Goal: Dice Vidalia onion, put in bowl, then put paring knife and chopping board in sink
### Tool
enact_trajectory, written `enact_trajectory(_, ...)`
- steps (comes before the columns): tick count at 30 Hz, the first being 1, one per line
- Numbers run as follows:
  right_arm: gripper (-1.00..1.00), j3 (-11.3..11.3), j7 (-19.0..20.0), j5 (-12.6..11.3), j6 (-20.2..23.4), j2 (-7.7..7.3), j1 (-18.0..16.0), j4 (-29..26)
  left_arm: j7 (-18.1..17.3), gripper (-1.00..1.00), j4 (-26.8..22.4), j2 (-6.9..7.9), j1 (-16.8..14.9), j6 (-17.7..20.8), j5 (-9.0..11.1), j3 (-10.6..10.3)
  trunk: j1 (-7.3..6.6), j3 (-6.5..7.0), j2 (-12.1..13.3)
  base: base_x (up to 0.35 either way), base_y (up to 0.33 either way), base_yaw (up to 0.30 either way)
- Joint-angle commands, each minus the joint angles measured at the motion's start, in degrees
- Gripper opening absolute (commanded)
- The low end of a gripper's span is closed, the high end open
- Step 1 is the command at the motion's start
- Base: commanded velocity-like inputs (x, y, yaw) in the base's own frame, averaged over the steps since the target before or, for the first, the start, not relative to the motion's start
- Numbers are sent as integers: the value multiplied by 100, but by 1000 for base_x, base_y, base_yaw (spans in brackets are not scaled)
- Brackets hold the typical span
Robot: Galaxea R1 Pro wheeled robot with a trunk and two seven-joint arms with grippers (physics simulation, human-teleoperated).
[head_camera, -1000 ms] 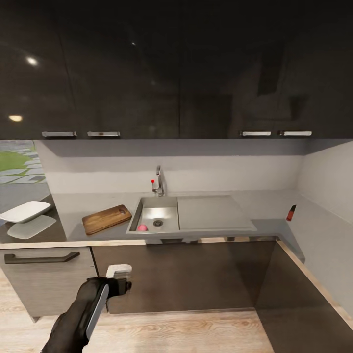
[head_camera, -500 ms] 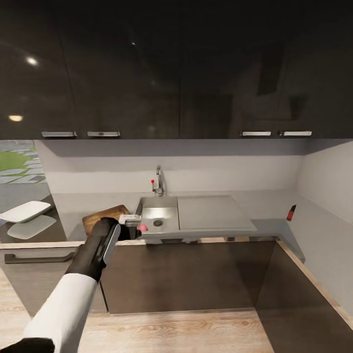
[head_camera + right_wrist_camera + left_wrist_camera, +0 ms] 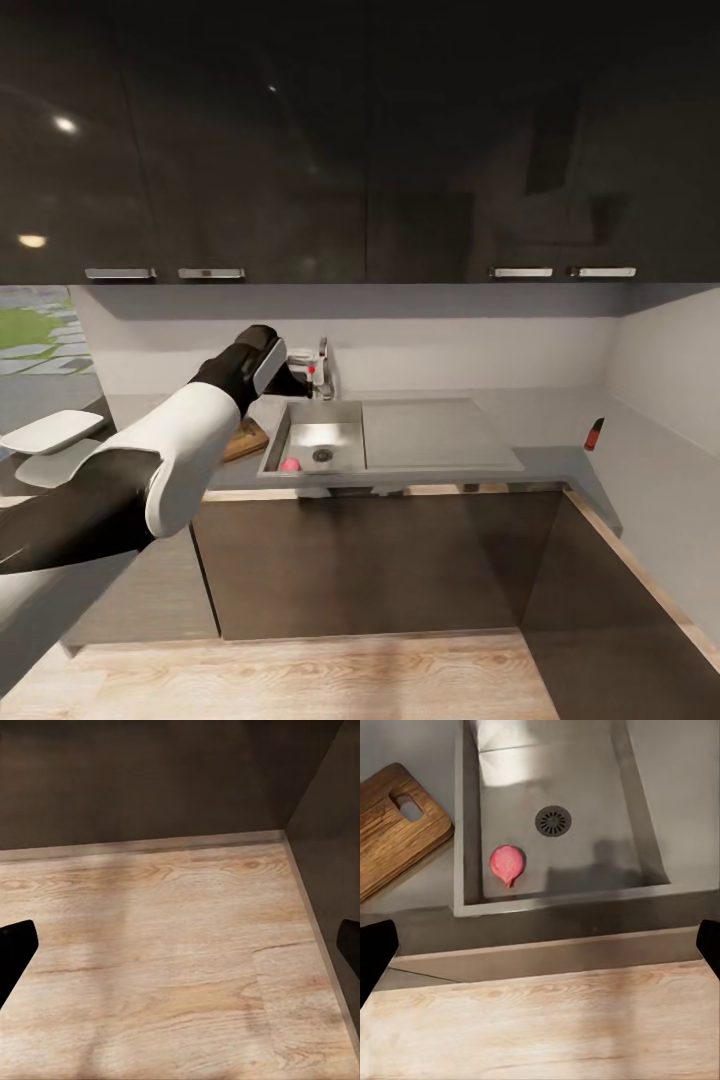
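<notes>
Left arm hid most of chopping board (image 3: pixel 247 437); one Vidalia onion (image 3: pixel 290 464) in sink (image 3: pixel 400 462); left gripper (image 3: pixel 540 945) wide; right gripper (image 3: pixel 180 945) wide.

Open basin of the sink (image 3: pixel 585 832) around Vidalia onion (image 3: pixel 506 863)

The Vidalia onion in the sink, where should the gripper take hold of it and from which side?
Grip the Vidalia onion across its round body, coming straight down from above. It lies on the sink floor close to a corner, so the basin walls would likely block a sideways approach; the left gripper is raised above the basin.
</notes>
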Motion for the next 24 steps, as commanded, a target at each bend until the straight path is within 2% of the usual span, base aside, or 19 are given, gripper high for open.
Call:
enact_trajectory(1, 100, 4, -22, 4, -15, 1, -1, 4, 70, 100, 41, -6, -41, 31, 64, -8, 2, -3, -4, 0, 0, 0)
enact_trajectory(8, 100, 5, -12, 4, -6, 1, -3, 4, 126, 100, 306, 46, -105, 165, 152, -5, 2, -3, -4, 0, 0, 0)
enact_trajectory(16, 100, 5, 1, -3, -9, 1, -4, 4, 126, 100, 350, 65, -111, 193, 167, -3, 2, -3, -4, 15, 0, 0)
enact_trajectory(19, 100, 5, 3, -4, -12, 1, -4, 1, 123, 100, 353, 60, -111, 187, 182, -3, 2, -3, -4, 179, 0, 0)
enact_trajectory(24, 100, 5, 4, -5, -18, 1, -4, -4, 120, 100, 358, 62, -111, 182, 336, -1, 2, -3, -4, 280, 0, 0)
